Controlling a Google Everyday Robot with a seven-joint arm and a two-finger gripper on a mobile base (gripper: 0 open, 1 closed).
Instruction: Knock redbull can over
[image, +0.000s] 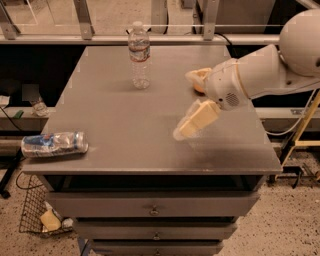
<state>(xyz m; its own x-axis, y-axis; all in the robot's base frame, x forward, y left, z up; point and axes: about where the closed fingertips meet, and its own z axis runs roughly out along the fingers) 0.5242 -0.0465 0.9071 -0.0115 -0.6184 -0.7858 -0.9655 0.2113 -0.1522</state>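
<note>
The redbull can (54, 144), silver and blue, lies on its side at the front left edge of the grey table (130, 120), partly overhanging the left side. My gripper (192, 100) hovers over the right half of the table, far to the right of the can and touching nothing. Its two cream fingers (199, 119) are spread apart and empty. The white arm (270, 70) comes in from the right.
A clear plastic water bottle (139, 55) stands upright at the back middle of the table. A metal rail (150, 39) runs behind the table. Drawers (152, 210) sit below the top. A wire basket (37, 217) stands on the floor at the left.
</note>
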